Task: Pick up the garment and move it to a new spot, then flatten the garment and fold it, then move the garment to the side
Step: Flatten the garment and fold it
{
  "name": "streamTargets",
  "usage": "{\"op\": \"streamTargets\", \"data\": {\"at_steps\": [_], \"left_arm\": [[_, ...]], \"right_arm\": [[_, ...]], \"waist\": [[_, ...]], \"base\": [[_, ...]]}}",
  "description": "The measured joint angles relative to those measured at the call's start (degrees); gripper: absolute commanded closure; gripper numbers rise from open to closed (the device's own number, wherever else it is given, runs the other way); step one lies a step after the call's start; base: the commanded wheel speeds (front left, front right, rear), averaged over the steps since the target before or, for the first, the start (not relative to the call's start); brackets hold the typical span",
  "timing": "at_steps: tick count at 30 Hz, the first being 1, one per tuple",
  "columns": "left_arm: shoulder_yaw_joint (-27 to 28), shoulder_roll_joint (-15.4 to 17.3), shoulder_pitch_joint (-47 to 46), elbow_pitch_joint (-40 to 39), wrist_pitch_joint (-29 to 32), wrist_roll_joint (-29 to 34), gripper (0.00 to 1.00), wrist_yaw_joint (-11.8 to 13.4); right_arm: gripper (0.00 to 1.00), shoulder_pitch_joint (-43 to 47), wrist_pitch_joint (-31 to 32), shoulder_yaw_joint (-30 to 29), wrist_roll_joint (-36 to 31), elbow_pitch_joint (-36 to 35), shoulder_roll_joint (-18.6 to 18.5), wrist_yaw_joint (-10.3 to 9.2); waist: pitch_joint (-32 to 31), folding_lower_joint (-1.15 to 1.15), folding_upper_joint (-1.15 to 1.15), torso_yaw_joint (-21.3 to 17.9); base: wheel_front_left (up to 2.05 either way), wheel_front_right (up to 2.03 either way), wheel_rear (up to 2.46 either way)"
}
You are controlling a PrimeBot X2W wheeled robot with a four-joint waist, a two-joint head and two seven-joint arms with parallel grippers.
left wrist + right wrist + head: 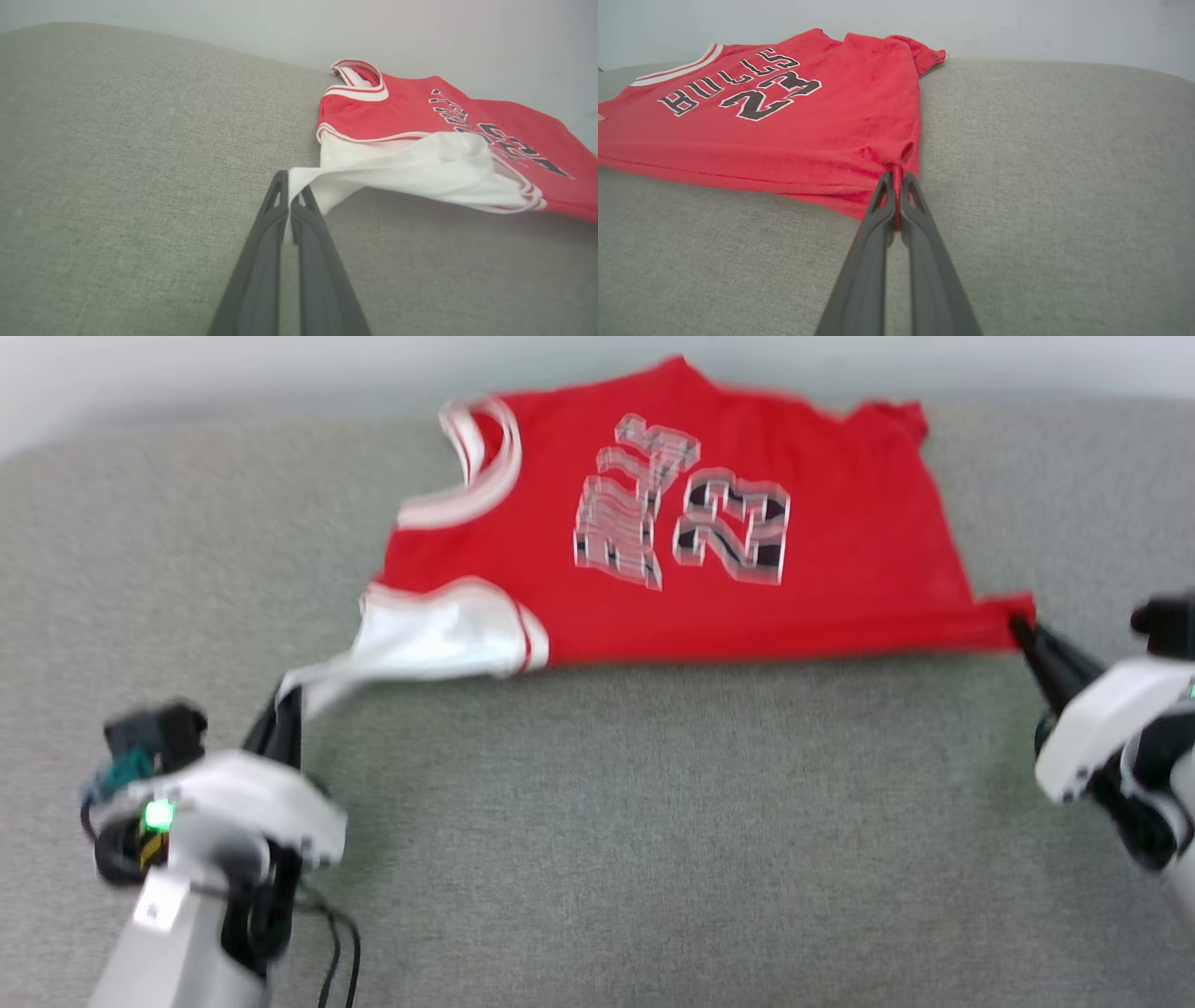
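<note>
Arms reach in from the two lower corners of the head view, both angled inward and up toward the garment [840, 551]. The left forearm rises from the bottom left, a green light glowing on its wrist, and the left gripper [285, 698] points up and slightly right. The right arm enters from the right edge, and the right gripper [1019, 627] points up and to the left.

In the left wrist view the left gripper [290, 186] has its fingers pressed together on a pinch of the white sleeve [420, 168], which is drawn out into a taut tongue of cloth from the jersey's shoulder. In the right wrist view the right gripper [896, 179] has its fingers closed on the red hem corner [901, 154], the fabric puckering just beyond the tips.

The garment lies chest up on the grey fabric-covered table [607, 821], toward its far edge by the pale wall [187, 364], stretched sideways between the two grips. Its collar [467, 476] is on the robot's left and its hem on the right. The near edge runs almost straight from one pair of fingers to the other. The lettering and number [738, 93] face upward.
</note>
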Motion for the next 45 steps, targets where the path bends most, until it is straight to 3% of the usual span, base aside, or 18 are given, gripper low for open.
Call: {"op": "streamTargets", "data": {"at_steps": [8,16,27,35,39,40,45], "left_arm": [[1.8,1.0,17.8,-12.1,5.4,-2.7,1.0,4.7],[3.3,1.5,31.5,-21.9,10.8,-4.8,1.0,9.6],[5.2,2.9,41.7,-31.6,15.8,-6.6,1.0,13.9],[3.3,4.6,34.2,-33.6,16.2,-4.8,1.0,12.4],[1.1,4.2,26.1,-30.5,15.5,-4.0,1.0,10.2],[-0.2,3.3,20.4,-27.0,14.6,-3.6,1.0,8.9],[-1.5,2.0,13.2,-20.5,12.5,-3.4,1.0,6.5]], "right_arm": [[1.0,14.2,1.0,-4.1,-1.1,-4.7,0.2,0.0],[1.0,29.5,3.3,-12.3,-5.2,-11.4,2.6,0.01],[1.0,47.7,15.1,-27.2,-15.3,-29.6,7.8,0.01],[1.0,47.7,22.5,-34.1,-20.8,-39.1,11.6,-0.01],[1.0,43.9,24.3,-35.1,-22.1,-40.1,12.2,-0.01],[1.0,40.4,24.8,-34.7,-22.5,-39.4,12.2,-0.01],[1.0,35.2,24.6,-32.2,-22.1,-36.1,11.9,-0.02]], "waist": [[-7.5,-0.01,0.0,0.6],[-12.6,0.0,0.0,0.6],[-15.1,0.0,0.0,0.7],[-13.3,0.01,0.0,0.5],[-10.8,0.02,0.0,0.5],[-8.6,0.03,0.0,0.5],[-5.4,0.03,0.0,0.0]], "base": [[0.0,0.0,0.0],[0.0,0.0,0.0],[0.0,0.0,0.0],[0.0,0.0,0.0],[0.0,0.0,0.0],[0.0,0.0,0.0],[0.0,0.0,0.0]]}}
